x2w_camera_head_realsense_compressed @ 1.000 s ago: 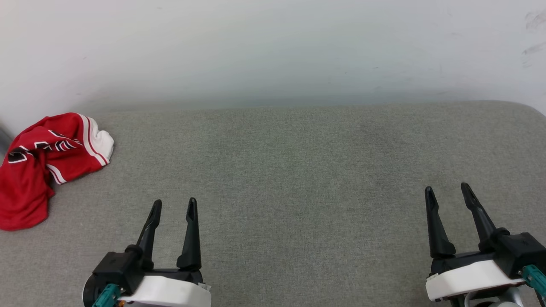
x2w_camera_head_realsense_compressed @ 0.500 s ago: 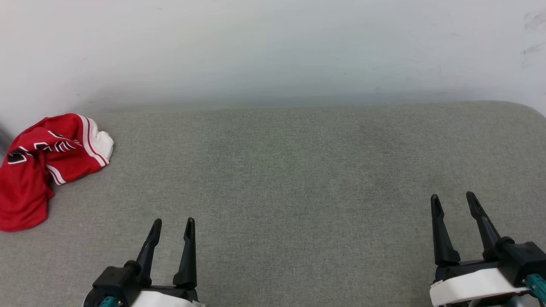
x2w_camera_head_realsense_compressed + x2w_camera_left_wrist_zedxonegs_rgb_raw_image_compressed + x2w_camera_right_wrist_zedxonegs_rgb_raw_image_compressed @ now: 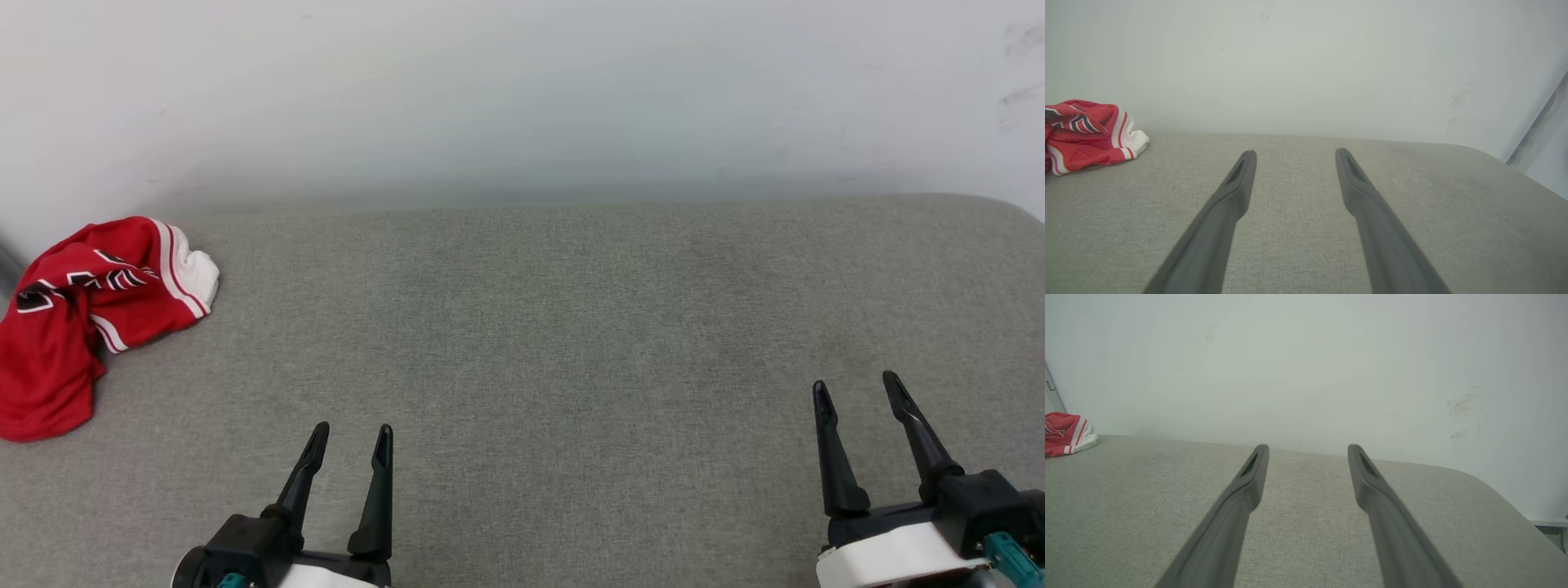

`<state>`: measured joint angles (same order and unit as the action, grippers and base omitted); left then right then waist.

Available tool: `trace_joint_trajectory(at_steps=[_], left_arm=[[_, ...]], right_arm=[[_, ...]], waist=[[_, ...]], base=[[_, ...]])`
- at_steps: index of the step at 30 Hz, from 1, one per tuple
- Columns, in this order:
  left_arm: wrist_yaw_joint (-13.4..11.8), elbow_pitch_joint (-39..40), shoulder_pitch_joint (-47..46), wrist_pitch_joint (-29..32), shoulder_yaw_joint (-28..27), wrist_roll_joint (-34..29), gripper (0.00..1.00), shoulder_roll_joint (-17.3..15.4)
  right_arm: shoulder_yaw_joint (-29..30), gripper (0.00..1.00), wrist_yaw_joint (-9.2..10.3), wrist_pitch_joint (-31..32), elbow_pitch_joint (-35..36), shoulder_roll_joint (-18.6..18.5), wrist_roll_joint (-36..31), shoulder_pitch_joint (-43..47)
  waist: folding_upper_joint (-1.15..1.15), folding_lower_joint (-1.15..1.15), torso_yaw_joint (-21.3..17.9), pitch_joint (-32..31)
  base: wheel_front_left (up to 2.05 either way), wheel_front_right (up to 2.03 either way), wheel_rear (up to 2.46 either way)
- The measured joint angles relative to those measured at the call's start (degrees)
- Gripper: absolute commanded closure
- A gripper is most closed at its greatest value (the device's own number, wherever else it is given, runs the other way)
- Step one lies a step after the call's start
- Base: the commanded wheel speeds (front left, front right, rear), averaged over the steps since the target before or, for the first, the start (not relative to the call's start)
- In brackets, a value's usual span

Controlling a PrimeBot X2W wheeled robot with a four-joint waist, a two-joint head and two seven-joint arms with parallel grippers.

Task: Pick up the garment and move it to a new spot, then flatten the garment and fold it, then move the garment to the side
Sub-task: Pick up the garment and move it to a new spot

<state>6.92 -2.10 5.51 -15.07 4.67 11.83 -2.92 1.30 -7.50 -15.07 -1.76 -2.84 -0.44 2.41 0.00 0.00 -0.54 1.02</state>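
Leftward, garment [image 3: 90,318] at rear of pad [image 3: 571,327]

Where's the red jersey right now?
In the head view the jersey lies crumpled at the far left of the grey padded surface, near the wall, left of the left gripper.
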Motion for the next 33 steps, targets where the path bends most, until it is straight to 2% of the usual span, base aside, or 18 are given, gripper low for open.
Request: trace_joint_trajectory(at_steps=[6, 13, 33], left_arm=[[0.08, 0.30, -0.14, 0.00, -0.84, 1.05, 0.00, 0.00], [-0.05, 0.36, -0.24, 0.00, -1.08, 0.57, 0.00, 0.01], [0.16, 0.27, 1.33, -0.01, -2.94, -0.59, 0.00, 0.00]], right_arm=[[0.14, 0.00, 0.00, -0.01, 0.00, -0.01, 0.30, 0.27], [-0.60, 0.00, 0.00, -0.01, -0.05, -0.01, 0.21, 0.61], [-4.48, 0.00, -0.01, -0.01, -1.74, -0.01, 1.51, 1.59]], waist=[[0.00, 0.00, 1.75, 0.30], [0.00, 0.00, 5.98, 0.68], [0.00, 0.00, 23.92, -1.42]], base=[[0.00, 0.00, 0.00], [0.00, 0.00, 0.00], [0.00, 0.00, 0.00]])
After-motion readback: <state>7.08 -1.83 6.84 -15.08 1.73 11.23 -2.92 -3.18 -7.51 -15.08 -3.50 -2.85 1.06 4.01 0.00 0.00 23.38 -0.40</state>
